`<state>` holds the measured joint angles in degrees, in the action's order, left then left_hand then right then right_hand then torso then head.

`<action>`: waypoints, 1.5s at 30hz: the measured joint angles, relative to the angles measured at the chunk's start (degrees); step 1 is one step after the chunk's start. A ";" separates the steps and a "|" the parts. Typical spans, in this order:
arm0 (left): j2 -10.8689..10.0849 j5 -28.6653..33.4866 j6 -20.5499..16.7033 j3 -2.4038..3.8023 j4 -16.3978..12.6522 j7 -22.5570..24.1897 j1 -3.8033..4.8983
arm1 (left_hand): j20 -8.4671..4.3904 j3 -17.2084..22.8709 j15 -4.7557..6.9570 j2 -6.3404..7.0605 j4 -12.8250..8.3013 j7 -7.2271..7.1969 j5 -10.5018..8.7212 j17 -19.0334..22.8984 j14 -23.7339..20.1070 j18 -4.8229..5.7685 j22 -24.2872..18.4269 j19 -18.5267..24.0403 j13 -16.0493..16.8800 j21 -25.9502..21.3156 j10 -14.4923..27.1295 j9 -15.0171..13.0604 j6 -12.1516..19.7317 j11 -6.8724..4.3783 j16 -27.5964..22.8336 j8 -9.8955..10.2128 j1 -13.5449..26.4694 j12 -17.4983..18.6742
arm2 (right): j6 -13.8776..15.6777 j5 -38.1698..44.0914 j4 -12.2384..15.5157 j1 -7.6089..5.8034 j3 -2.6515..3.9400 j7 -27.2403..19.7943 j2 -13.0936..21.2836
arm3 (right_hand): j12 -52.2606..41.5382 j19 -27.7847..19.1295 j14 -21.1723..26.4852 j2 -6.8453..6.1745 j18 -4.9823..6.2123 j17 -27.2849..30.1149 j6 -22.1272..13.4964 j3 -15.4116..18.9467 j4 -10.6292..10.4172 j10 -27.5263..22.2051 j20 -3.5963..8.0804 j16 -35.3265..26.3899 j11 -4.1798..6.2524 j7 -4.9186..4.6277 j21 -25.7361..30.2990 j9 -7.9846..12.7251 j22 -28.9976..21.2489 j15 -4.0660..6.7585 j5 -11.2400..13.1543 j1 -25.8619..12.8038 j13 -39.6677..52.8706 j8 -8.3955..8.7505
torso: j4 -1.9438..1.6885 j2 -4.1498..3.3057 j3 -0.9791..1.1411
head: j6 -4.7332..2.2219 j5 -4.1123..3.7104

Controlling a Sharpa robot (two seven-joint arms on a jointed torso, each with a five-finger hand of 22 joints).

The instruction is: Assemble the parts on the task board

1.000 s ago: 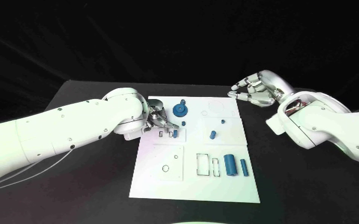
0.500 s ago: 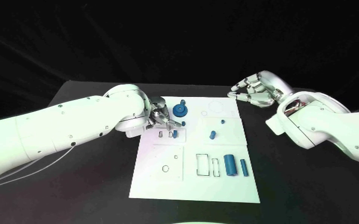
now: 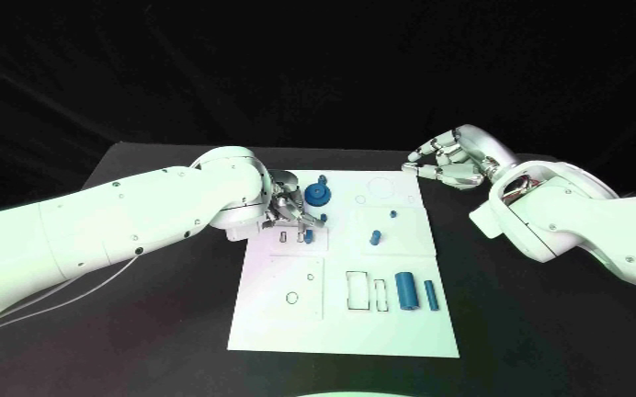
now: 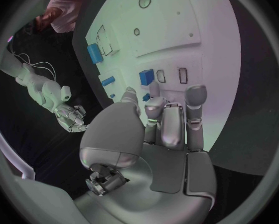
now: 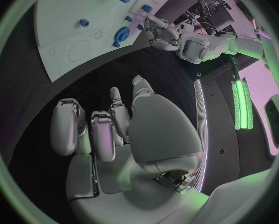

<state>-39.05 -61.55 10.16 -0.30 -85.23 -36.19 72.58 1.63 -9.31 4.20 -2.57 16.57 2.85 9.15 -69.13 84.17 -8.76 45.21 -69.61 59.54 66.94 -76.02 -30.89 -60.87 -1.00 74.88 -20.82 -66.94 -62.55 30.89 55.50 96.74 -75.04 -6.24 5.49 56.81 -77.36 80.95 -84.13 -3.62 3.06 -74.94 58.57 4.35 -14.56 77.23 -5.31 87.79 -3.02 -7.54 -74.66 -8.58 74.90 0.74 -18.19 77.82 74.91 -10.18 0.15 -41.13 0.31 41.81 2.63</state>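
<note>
1. The left hand (image 3: pixel 289 210) sits over the far left part of the task board (image 3: pixel 299 319), fingers curled down by a small blue part (image 3: pixel 309 236). I cannot tell whether it grips the part or only touches it.
2. Just right of that hand stands a round blue gear-like part (image 3: pixel 318 196). Nearer the board's middle lies a short blue peg (image 3: pixel 377 237); two blue cylinders (image 3: pixel 414 293) lie at the near right beside outlined slots.
3. The right hand (image 3: pixel 448 168) hovers off the board's far right corner above the tabletop (image 3: pixel 530 342), fingers curled in, holding nothing.
4. My judgement: seat the small part squarely, press straight down, and steer fingers clear of the gear.
</note>
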 measured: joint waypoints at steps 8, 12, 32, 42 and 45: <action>0.36 -0.37 1.92 -0.07 0.32 -0.17 0.02 | -0.20 0.00 0.00 -0.08 0.00 0.00 0.00 0.00 0.00 0.00 0.06 0.20 -0.07 0.00 0.00 -0.48 0.40 0.00 0.00 0.00 -0.68 0.00 | -0.12 0.08 0.02 0.00 0.00 0.20 -0.17 | 0.00 0.00 0.00 0.00 0.00 0.01 0.00 0.00 0.00 0.00 0.00 0.00 0.00 0.00 0.00 0.00 0.05 0.00 0.00 0.00 0.00 0.00 | 0.00 -0.01 0.01 | 0.03 -0.04; 0.56 -0.53 2.57 -0.11 0.52 -0.24 0.02 | 0.01 0.00 0.00 0.07 0.00 0.16 0.00 0.00 0.00 -0.01 0.08 0.41 -0.07 0.11 0.00 -0.80 0.56 0.00 0.00 -0.22 -1.14 0.00 | -0.17 0.13 0.03 0.00 0.00 0.26 -0.21 | 0.00 0.00 0.00 0.00 0.00 0.01 0.00 0.00 0.00 0.00 0.00 0.00 0.00 0.00 0.00 0.01 0.04 0.00 0.00 0.00 0.00 0.00 | -0.02 0.00 -0.02 | 0.14 -0.12; 1.29 -0.82 3.79 -0.23 1.11 -0.40 0.02 | 0.05 0.34 0.00 -0.67 -0.29 -0.01 0.00 0.05 0.00 -0.03 0.40 0.45 -0.07 0.51 0.22 -2.55 1.22 -0.21 0.00 -0.68 -4.30 0.00 | -0.32 0.28 0.06 0.00 -0.01 0.39 -0.28 | 0.00 0.00 0.00 0.23 0.00 0.02 0.00 0.00 0.00 0.00 0.00 0.00 0.00 0.00 0.00 -0.08 0.03 0.00 0.01 -0.23 0.00 0.00 | -0.01 0.04 0.00 | 0.40 -0.03; 1.48 -0.81 4.09 -0.37 1.36 -0.41 0.02 | 0.01 0.95 -0.01 -1.33 -0.23 0.20 0.00 0.05 -0.01 -0.06 0.40 0.81 -0.07 0.51 0.21 -2.91 1.43 -0.21 0.00 -0.68 -5.10 0.00 | -0.38 0.31 0.11 0.00 -0.01 0.43 -0.26 | 0.00 0.00 0.00 0.22 0.00 0.02 0.00 0.00 0.00 0.00 0.00 0.00 0.00 0.00 0.00 -0.08 0.02 0.00 -0.04 -0.23 0.00 -0.22 | -0.01 0.03 0.03 | 0.55 -0.16; 1.50 -0.78 4.14 -0.38 1.43 -0.41 0.02 | 0.00 1.77 0.00 -1.74 -0.32 0.00 0.00 0.05 0.00 -0.07 0.52 0.81 -0.07 0.53 0.21 -3.33 1.64 -0.21 0.00 -0.68 -6.48 0.00 | -0.40 0.32 0.11 0.00 -0.01 0.43 -0.26 | 0.00 0.00 0.00 0.22 0.00 0.02 0.00 0.00 0.00 0.00 0.00 0.00 0.00 0.00 0.00 -0.13 0.02 0.00 -0.24 -0.22 0.00 -0.23 | -0.01 0.03 0.03 | 0.58 -0.17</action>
<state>-37.55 -62.33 14.30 -0.68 -83.80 -36.60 72.60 1.64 -7.54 4.19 -4.30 16.25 2.84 9.15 -69.08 84.17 -8.83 45.73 -68.80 59.47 67.47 -75.81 -34.22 -59.23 -1.20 74.88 -21.50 -73.42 -62.55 30.49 55.82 96.85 -75.04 -6.25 5.92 56.56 -77.36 80.95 -84.13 -3.40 3.06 -74.92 58.57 4.35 -14.56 77.23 -5.31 87.79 -3.02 -7.54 -74.66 -8.71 74.92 0.73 -18.42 77.60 74.91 -10.41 0.14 -41.09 0.34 42.40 2.46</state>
